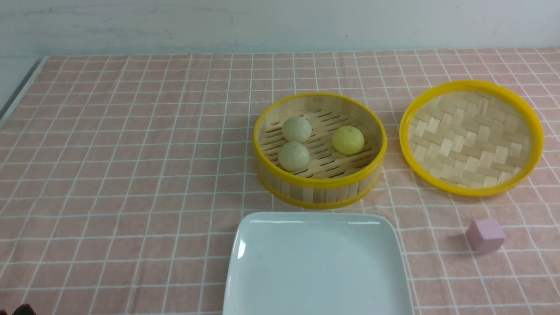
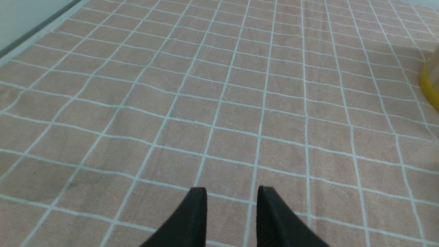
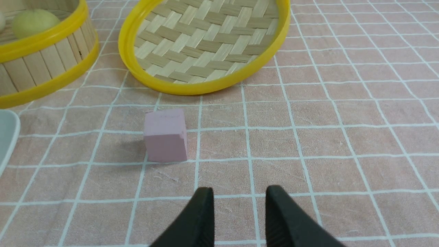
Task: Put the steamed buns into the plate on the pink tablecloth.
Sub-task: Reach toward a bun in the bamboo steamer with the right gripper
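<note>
Three steamed buns lie in a yellow-rimmed bamboo steamer basket [image 1: 319, 186]: two pale beige ones [image 1: 296, 129] [image 1: 293, 156] and a yellow one [image 1: 348, 140]. The white plate [image 1: 318, 262] rests empty on the pink tablecloth [image 1: 131, 175], just in front of the basket. Only the tip of my left gripper shows in the front view. In its wrist view, my left gripper [image 2: 232, 189] hovers open over bare cloth, well left of the basket. My right gripper [image 3: 239, 188] is open too, with nothing between its fingers, near the pink cube [image 3: 165, 135]. The yellow bun [image 3: 32, 22] shows in the right wrist view.
The woven bamboo lid [image 1: 471, 138] lies upside down to the right of the basket. A small pink cube [image 1: 485, 235] sits in front of the lid, right of the plate. The table's left edge [image 1: 19, 94] runs along the far left.
</note>
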{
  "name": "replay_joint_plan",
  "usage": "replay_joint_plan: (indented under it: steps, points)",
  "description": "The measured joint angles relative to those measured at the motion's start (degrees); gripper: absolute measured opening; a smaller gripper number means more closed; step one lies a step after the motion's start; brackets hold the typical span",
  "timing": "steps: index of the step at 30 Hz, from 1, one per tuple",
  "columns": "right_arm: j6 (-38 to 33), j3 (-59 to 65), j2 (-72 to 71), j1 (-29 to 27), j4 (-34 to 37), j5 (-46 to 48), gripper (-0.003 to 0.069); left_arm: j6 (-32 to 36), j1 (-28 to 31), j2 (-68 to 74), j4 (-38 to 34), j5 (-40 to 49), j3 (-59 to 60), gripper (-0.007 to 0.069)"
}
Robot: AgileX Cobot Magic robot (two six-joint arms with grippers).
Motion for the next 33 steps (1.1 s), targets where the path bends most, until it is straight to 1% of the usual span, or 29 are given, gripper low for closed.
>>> replay_joint_plan:
  steps: [1,2,3,5,6,7,8,11,13,19,21,23,25,26,27,28,29,30,31,32,33]
  points:
    - [0.6,0.0,0.0,0.0,0.7,-0.2,0.0239,-2.0,0.0,0.0,-3.4,0.0,0.0,0.024]
    - [0.9,0.0,0.0,0.0,1.1,-0.3,0.0239,-3.0,0.0,0.0,-4.9,0.0,0.0,0.024]
    - [2.5,0.0,0.0,0.0,2.8,-0.4,0.0239,-5.3,0.0,0.0,-8.0,0.0,0.0,0.024]
    - [7.2,0.1,0.0,0.0,9.4,-0.7,0.0239,-10.9,0.0,0.0,-15.5,0.2,0.0,0.024]
    - [12.1,0.2,0.0,0.0,16.5,-0.9,0.0239,-15.6,0.0,0.0,-21.4,0.7,0.0,0.024]
    - [15.5,0.4,0.0,0.0,21.5,-1.0,0.0239,-18.4,0.0,0.0,-24.9,1.0,0.0,0.024]
    - [17.4,0.4,0.0,0.0,24.5,-1.0,0.0239,-19.9,0.0,0.0,-26.6,1.2,0.0,0.024]
    - [21.5,0.6,0.0,0.0,32.2,-1.0,0.0239,-22.4,0.0,0.0,-29.4,1.6,0.0,0.024]
    - [22.3,0.6,0.0,0.0,34.3,-1.0,0.0239,-22.9,0.0,0.0,-29.8,1.7,0.0,0.024]
    - [22.3,0.7,0.0,0.0,37.0,-1.0,0.0239,-23.1,0.0,0.0,-31.0,1.6,0.0,0.024]
    - [20.4,-0.7,0.0,0.0,37.7,-1.1,0.0239,-21.9,0.0,0.0,-33.6,2.0,-0.3,0.0234]
    - [17.5,-3.3,0.0,0.0,37.7,-1.6,0.0237,-19.4,0.0,0.0,-34.5,3.1,-1.9,0.0216]
    - [11.9,-7.6,0.3,0.0,37.0,-2.5,0.0213,-13.8,0.0,0.0,-34.9,4.3,-6.4,0.0163]
    - [9.3,-10.0,1.1,0.0,36.3,-2.5,0.0188,-11.8,0.0,0.0,-34.9,4.5,-8.8,0.0139]
    - [6.3,-13.3,2.8,0.0,35.0,-2.0,0.0139,-9.2,0.0,0.2,-34.8,4.9,-11.7,0.0092]
    - [4.5,-14.7,4.4,0.0,34.2,-1.6,0.0114,-7.7,0.0,0.8,-34.6,5.1,-13.6,0.0071]
    - [2.4,-16.9,6.8,0.0,32.8,-0.3,0.0069,-6.2,0.0,2.2,-34.0,5.8,-15.8,0.0041]
    - [2.0,-17.8,7.3,0.0,32.5,0.5,0.005,-5.9,0.0,2.6,-33.8,6.0,-16.3,0.0036]
    - [-0.2,-20.6,11.5,0.0,30.3,3.2,0.0007,-4.2,0.0,6.1,-32.1,8.4,-19.4,0.0011]
    - [-0.7,-21.0,12.9,0.0,30.1,4.3,-0.0001,-3.9,0.0,6.7,-31.7,9.2,-20.1,0.0008]
    - [-1.5,-23.3,17.3,0.0,28.9,7.8,-0.001,-3.4,0.0,9.5,-30.3,11.7,-21.7,0.0003]
